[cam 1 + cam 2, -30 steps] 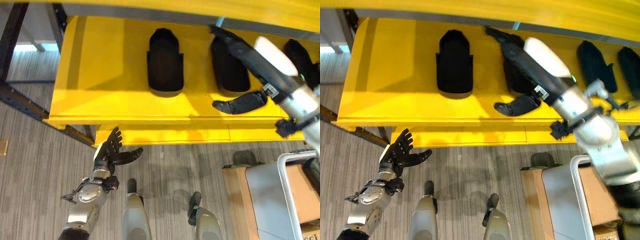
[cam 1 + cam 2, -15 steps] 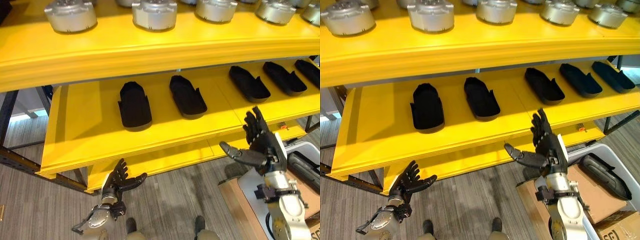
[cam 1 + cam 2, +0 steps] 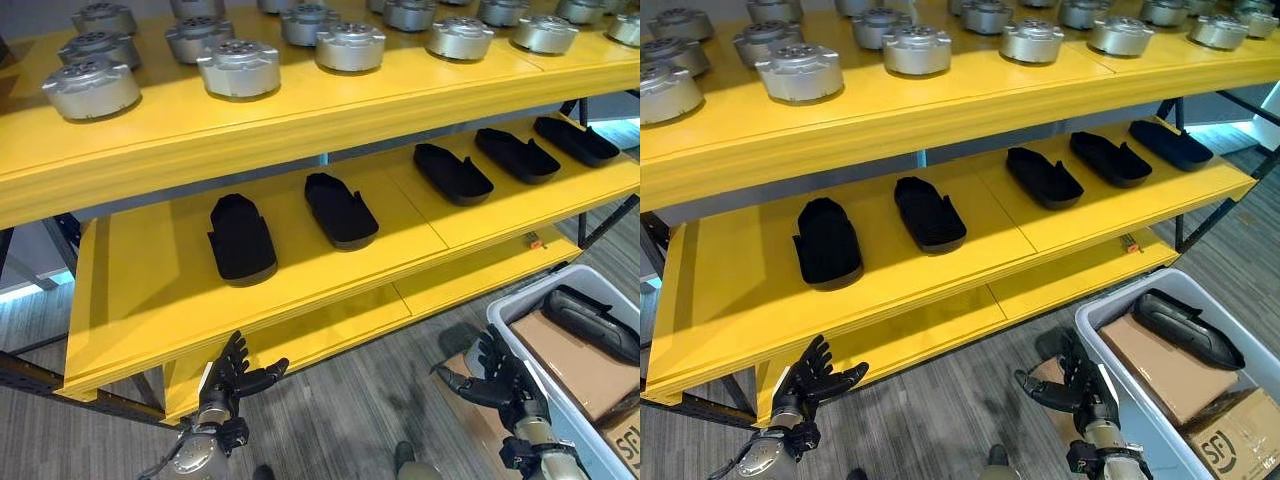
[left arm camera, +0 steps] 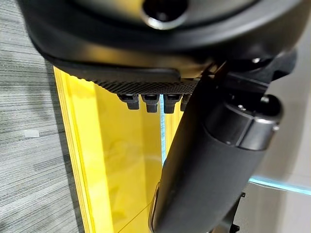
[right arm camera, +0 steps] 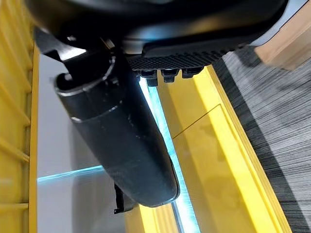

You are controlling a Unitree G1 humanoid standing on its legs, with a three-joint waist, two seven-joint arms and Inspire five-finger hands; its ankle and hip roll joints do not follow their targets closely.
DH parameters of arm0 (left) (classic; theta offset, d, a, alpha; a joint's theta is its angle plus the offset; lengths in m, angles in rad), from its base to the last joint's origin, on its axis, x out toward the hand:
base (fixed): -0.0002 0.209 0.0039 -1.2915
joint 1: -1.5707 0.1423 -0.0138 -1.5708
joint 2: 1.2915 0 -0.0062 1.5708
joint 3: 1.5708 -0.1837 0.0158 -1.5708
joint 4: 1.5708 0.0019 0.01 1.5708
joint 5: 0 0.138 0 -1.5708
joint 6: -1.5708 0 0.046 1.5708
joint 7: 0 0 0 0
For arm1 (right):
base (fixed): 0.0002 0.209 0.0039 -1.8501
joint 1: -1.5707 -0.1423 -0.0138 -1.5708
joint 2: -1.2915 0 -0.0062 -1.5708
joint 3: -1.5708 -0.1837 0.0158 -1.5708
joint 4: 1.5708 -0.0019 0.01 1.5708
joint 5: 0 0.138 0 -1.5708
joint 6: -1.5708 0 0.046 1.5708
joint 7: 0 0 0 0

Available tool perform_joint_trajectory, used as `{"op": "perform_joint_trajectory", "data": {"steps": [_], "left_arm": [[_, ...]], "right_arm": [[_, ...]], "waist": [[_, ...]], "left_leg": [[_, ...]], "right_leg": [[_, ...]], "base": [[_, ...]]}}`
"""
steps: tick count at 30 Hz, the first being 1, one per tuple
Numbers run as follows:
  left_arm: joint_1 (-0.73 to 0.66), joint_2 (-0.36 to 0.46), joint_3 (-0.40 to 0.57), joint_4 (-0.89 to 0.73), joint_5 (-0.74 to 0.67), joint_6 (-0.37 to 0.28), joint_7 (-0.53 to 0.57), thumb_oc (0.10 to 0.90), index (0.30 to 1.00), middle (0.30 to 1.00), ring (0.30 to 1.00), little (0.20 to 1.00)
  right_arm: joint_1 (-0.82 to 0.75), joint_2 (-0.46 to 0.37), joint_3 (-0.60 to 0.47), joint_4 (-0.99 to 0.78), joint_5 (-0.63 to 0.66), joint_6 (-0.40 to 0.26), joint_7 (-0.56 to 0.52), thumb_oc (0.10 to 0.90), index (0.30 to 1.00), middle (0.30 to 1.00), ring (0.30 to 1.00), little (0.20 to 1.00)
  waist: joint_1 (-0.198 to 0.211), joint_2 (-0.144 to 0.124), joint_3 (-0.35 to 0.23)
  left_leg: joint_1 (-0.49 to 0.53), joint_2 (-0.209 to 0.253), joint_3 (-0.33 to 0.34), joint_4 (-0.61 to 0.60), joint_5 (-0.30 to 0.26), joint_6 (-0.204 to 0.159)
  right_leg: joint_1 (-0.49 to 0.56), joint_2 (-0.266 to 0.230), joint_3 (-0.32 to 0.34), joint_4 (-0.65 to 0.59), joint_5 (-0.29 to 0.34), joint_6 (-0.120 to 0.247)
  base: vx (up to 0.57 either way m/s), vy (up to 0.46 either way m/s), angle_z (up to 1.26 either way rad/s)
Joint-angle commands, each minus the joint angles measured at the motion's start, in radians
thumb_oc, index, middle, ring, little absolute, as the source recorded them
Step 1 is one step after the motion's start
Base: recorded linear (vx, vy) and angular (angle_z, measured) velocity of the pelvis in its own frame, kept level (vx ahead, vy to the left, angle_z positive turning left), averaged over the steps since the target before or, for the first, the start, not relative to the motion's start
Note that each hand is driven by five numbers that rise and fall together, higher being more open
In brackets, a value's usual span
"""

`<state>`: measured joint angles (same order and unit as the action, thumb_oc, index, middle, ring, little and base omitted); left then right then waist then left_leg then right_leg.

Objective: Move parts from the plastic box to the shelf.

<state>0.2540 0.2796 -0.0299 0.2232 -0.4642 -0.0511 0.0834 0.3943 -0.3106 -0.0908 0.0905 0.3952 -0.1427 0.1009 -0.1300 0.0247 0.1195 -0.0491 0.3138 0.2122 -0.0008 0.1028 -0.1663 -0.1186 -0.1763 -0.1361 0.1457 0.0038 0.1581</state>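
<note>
a yellow shelf rack (image 3: 300, 130) fills most of the head views, with three tiers. its top tier carries rows of round silver metal housings (image 3: 238, 67). the middle tier holds five black moulded parts in a row: the leftmost part (image 3: 241, 239), a second one (image 3: 341, 209) beside it, and three more (image 3: 452, 172) toward the right end. the lowest tier (image 3: 330, 320) is a bare yellow board just above the grey striped floor (image 3: 370, 400). at the lower right stands a grey plastic box (image 3: 1110, 345) holding a brown cardboard carton (image 3: 1160, 370), and one black part (image 3: 1185, 327) lies on top of that carton inside the box. the left hand (image 3: 232, 372) hovers in front of the lowest tier's left end, fingers spread and thumb out, holding nothing. the right hand (image 3: 1070, 385) hangs just beside the box's near-left corner, fingers also splayed and empty, apart from the part in the box.
</note>
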Motion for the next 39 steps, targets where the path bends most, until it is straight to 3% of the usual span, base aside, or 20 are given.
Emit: {"op": "perform_joint_trajectory", "data": {"steps": [1,3,4,6,7,8,9,11,13,19,22,29,39], "left_arm": [[-0.075,0.035,0.08,-0.097,0.015,-0.114,0.024,0.9,1.0,1.0,1.0,1.0],[-0.072,0.03,0.091,-0.109,0.007,-0.117,0.032,0.9,1.0,1.0,1.0,1.0],[-0.063,0.02,0.094,-0.116,0.001,-0.117,0.031,0.9,1.0,1.0,1.0,1.0],[-0.077,0.02,0.072,-0.112,0.001,-0.113,0.018,0.9,1.0,1.0,1.0,1.0],[-0.074,0.016,0.067,-0.121,-0.011,-0.114,0.01,0.9,1.0,1.0,1.0,1.0],[-0.073,0.017,0.065,-0.125,-0.007,-0.116,0.015,0.9,1.0,1.0,1.0,1.0],[-0.079,0.003,0.065,-0.126,-0.003,-0.115,0.02,0.9,1.0,1.0,1.0,1.0],[-0.085,-0.007,0.063,-0.136,0.011,-0.124,0.026,0.9,1.0,1.0,1.0,1.0],[-0.077,-0.013,0.074,-0.137,0.001,-0.127,0.023,0.9,1.0,1.0,1.0,1.0],[-0.06,-0.004,0.056,-0.14,0.002,-0.13,0.006,0.9,1.0,1.0,1.0,1.0],[-0.043,-0.002,0.056,-0.131,-0.004,-0.127,0.015,0.9,1.0,1.0,1.0,1.0],[-0.027,0.0,0.058,-0.127,0.009,-0.124,0.011,0.9,1.0,1.0,1.0,1.0],[-0.05,0.021,0.037,-0.124,0.026,-0.116,0.019,0.9,1.0,1.0,1.0,1.0]], "right_arm": [[-0.05,-0.048,-0.045,-0.106,0.007,-0.077,0.004,0.9,1.0,1.0,1.0,1.0],[-0.05,-0.052,-0.032,-0.108,0.004,-0.074,0.002,0.9,1.0,1.0,1.0,1.0],[-0.038,-0.07,-0.034,-0.101,0.008,-0.072,0.003,0.9,1.0,1.0,1.0,1.0],[-0.024,-0.079,-0.065,-0.086,0.009,-0.084,-0.012,0.9,1.0,1.0,1.0,1.0],[-0.029,-0.075,-0.068,-0.065,-0.004,-0.084,-0.026,0.9,1.0,1.0,1.0,1.0],[-0.037,-0.08,-0.061,-0.055,-0.017,-0.082,-0.032,0.9,1.0,1.0,1.0,1.0],[-0.069,-0.082,-0.04,-0.036,-0.025,-0.081,-0.034,0.9,1.0,1.0,1.0,1.0],[-0.104,-0.08,-0.019,-0.024,-0.014,-0.078,-0.026,0.9,1.0,1.0,1.0,1.0],[-0.11,-0.075,-0.017,-0.022,-0.007,-0.077,-0.018,0.9,1.0,1.0,1.0,1.0],[-0.095,-0.04,-0.025,-0.019,0.025,-0.069,-0.008,0.9,1.0,1.0,1.0,1.0],[-0.096,-0.02,-0.003,-0.021,0.031,-0.057,-0.002,0.9,1.0,1.0,1.0,1.0],[-0.073,-0.005,-0.021,-0.029,0.024,-0.052,-0.008,0.9,1.0,1.0,1.0,1.0],[-0.082,0.014,-0.05,-0.029,0.032,-0.056,-0.041,0.9,1.0,1.0,1.0,1.0]], "waist": [[0.005,-0.016,0.049],[0.009,-0.013,0.064],[0.017,-0.009,0.095],[0.008,-0.016,0.123],[0.006,-0.011,0.122],[0.023,-0.013,0.119],[0.044,-0.028,0.11],[0.055,-0.033,0.1],[0.054,-0.038,0.096],[0.039,-0.048,0.08],[0.03,-0.078,0.063],[0.008,-0.093,0.049],[-0.027,-0.1,0.043]], "left_leg": [[-0.044,0.151,-0.027,0.065,0.086,-0.036],[-0.043,0.175,-0.015,0.069,0.113,-0.036],[-0.072,0.185,-0.036,0.132,0.182,-0.033],[-0.144,0.169,-0.026,0.264,0.19,-0.032],[-0.144,0.109,-0.016,0.273,0.121,0.004],[-0.146,0.016,-0.098,0.244,0.065,0.02],[-0.152,-0.153,-0.236,0.188,-0.055,0.044],[-0.163,-0.23,-0.325,0.133,-0.072,0.061],[-0.152,-0.228,-0.322,0.122,-0.088,0.067],[-0.109,-0.209,-0.231,0.057,-0.08,0.09],[-0.038,-0.216,-0.138,0.007,-0.101,0.118],[0.018,-0.227,-0.087,-0.037,-0.113,0.135],[0.039,-0.254,-0.04,-0.013,-0.161,0.169]], "right_leg": [[-0.02,0.029,0.001,0.183,-0.18,-0.047],[-0.045,0.061,0.01,0.213,-0.199,-0.068],[-0.028,0.094,0.009,0.179,-0.195,-0.099],[0.03,0.09,-0.021,0.122,-0.203,-0.124],[0.036,0.085,-0.021,0.055,-0.155,-0.121],[0.035,0.081,0.003,0.028,-0.138,-0.113],[0.038,0.081,0.035,-0.012,-0.11,-0.1],[0.026,0.1,0.084,-0.032,-0.078,-0.087],[0.02,0.105,0.11,-0.038,-0.074,-0.083],[0.01,0.084,0.129,-0.063,-0.043,-0.063],[-0.001,0.073,0.185,-0.07,-0.013,-0.032],[-0.007,0.071,0.23,-0.07,-0.003,-0.013],[-0.024,0.054,0.279,-0.038,0.006,0.021]], "base": [[-0.13,-0.219,-0.08],[-0.13,-0.303,-0.26],[-0.15,-0.369,-0.42],[-0.12,-0.374,0.03],[-0.08,-0.151,0.91],[-0.04,0.061,0.79],[0.06,0.117,0.08],[0.06,0.113,-1.53],[0.04,0.11,-1.54],[0.03,0.176,-0.35],[0.04,0.206,-0.66],[0.02,0.108,-0.39],[0.02,0.103,-0.2]]}}
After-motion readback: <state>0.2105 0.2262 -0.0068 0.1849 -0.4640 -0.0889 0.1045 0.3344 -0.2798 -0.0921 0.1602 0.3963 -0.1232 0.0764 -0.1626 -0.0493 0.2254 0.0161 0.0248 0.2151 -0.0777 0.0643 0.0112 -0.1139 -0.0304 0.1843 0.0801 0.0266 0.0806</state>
